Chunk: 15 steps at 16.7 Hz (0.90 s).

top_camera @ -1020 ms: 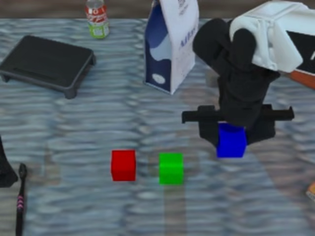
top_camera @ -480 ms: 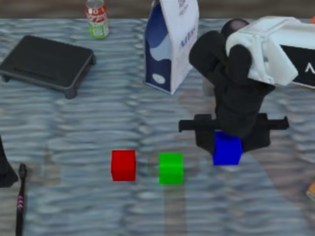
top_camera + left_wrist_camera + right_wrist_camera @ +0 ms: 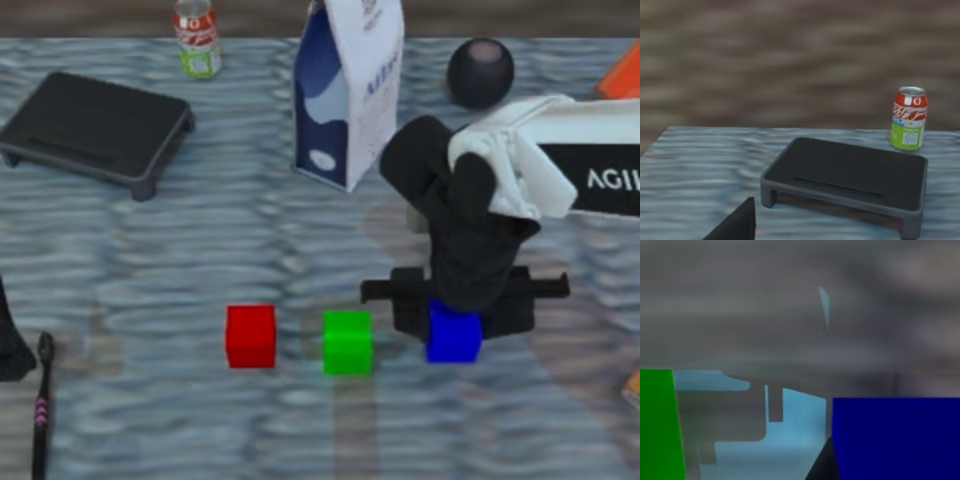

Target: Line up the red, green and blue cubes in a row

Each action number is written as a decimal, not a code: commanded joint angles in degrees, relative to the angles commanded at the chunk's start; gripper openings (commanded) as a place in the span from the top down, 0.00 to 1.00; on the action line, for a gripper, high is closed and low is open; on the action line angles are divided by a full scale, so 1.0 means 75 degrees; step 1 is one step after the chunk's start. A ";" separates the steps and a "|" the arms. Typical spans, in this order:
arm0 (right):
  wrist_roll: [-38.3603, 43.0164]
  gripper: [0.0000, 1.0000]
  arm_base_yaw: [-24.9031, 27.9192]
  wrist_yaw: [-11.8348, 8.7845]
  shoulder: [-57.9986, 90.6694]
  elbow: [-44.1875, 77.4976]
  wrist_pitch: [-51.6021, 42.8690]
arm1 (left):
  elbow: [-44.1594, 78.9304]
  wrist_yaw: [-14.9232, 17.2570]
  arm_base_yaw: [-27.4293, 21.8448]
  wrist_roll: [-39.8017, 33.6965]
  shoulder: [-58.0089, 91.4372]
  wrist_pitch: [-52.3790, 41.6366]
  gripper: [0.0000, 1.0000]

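The red cube (image 3: pixel 250 336) and the green cube (image 3: pixel 347 342) sit side by side on the table near the front middle. My right gripper (image 3: pixel 455 330) is shut on the blue cube (image 3: pixel 453 334), just right of the green cube and level with it. The right wrist view shows the blue cube (image 3: pixel 895 437) large and close, with the green cube (image 3: pixel 659 422) at the side. My left arm (image 3: pixel 12 345) is parked at the table's left edge; its wrist view shows only one dark finger (image 3: pixel 737 224).
A milk carton (image 3: pixel 350 90) stands behind the cubes. A black tray (image 3: pixel 95 128) and a soda can (image 3: pixel 198 38) are at the back left, a dark ball (image 3: pixel 480 72) at the back right. A toothbrush (image 3: pixel 42 405) lies front left.
My right gripper has carried the blue cube down and slightly left, toward the table front, until it is level with the green cube. The red and green cubes have not moved.
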 joint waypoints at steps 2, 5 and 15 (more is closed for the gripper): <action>0.0000 0.92 0.0000 0.0000 0.0000 0.0000 0.0000 | 0.0000 0.0000 0.0000 0.0000 0.0000 0.0000 0.00; 0.0000 0.70 0.0000 0.0000 0.0000 0.0000 0.0000 | 0.0000 0.0000 0.0000 0.0000 0.0000 0.0000 0.00; 0.0000 0.00 0.0000 0.0000 0.0000 0.0000 0.0000 | 0.0000 0.0000 0.0000 0.0000 0.0000 0.0000 0.00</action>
